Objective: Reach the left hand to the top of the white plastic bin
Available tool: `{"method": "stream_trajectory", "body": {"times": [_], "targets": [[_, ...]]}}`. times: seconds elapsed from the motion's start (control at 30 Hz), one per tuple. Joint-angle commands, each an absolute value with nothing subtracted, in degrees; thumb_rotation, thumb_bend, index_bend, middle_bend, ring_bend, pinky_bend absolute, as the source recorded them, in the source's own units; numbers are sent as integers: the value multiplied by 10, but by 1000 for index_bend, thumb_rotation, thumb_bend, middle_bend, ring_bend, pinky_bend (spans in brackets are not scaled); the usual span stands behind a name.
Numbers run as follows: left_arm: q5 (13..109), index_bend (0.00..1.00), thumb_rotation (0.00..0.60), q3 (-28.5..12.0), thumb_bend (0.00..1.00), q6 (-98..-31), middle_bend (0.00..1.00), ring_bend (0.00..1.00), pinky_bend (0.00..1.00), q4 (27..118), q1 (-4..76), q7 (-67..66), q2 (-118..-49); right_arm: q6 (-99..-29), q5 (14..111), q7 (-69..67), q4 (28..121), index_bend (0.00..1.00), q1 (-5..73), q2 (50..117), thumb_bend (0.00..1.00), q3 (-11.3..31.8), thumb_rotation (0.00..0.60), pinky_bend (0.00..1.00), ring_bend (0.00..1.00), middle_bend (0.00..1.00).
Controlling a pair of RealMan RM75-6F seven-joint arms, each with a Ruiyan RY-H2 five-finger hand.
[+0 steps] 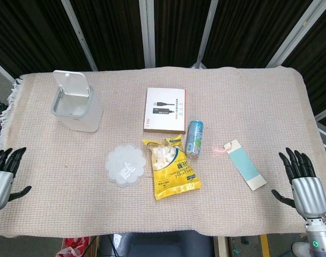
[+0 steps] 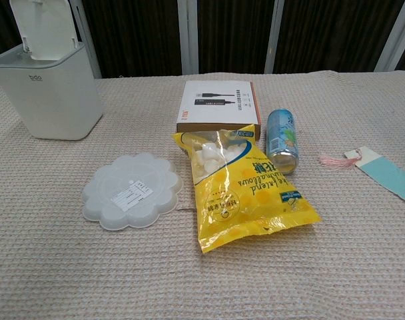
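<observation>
Your left hand (image 1: 3, 174) is sitting at the near table edge, fingers spread, holding nothing. The white plastic bin (image 1: 77, 104) is ahead of it and off toward the table's middle, lid flipped up. Way closer to it than your right hand (image 1: 302, 179), also empty and spread.

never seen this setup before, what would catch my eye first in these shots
The bright yellow marshmallow bag lies at the middle of the table, with a blue drink can lying on its side just to its right. The white plastic bin stands at the far left with its lid flipped up. The left hand and right hand rest at the near corners, fingers spread, holding nothing.
</observation>
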State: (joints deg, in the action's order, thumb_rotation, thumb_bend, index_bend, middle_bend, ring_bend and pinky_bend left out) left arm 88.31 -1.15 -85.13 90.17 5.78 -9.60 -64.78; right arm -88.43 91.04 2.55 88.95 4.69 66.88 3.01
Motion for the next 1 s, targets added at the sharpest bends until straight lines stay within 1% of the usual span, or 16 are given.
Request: {"method": "stream_trajectory", "body": {"times": [0.03, 0.4, 0.53, 0.7, 0.83, 1.0], "targets": [[880, 0, 600, -10, 17, -848, 0, 0, 0, 906, 58, -93, -645, -870, 895, 44, 905, 0, 47, 660, 148, 29, 600, 0, 0, 0], [870, 0, 600, -7, 17, -834, 0, 0, 0, 919, 59, -89, -635, -865, 889, 41, 909, 0, 46, 658, 148, 29, 600, 0, 0, 0], [855, 0, 600, -12, 17, -823, 0, 0, 0, 928, 63, -93, -629, -864, 888, 36, 914, 0, 44, 656, 149, 27, 600, 0, 0, 0], [827, 0, 600, -33, 18, -802, 0, 0, 0, 969, 80, -88, -604, -862, 885, 31, 915, 0, 45, 656, 148, 28, 600, 0, 0, 0], [803, 0, 600, -70, 26, -783, 0, 0, 0, 997, 113, -123, -577, -856, 874, 24, 916, 0, 47, 656, 148, 33, 600, 0, 0, 0], [740, 0, 600, -119, 45, -730, 0, 0, 18, 1031, 169, -173, -551, -849, 857, 15, 922, 0, 47, 655, 148, 39, 600, 0, 0, 0]]}}
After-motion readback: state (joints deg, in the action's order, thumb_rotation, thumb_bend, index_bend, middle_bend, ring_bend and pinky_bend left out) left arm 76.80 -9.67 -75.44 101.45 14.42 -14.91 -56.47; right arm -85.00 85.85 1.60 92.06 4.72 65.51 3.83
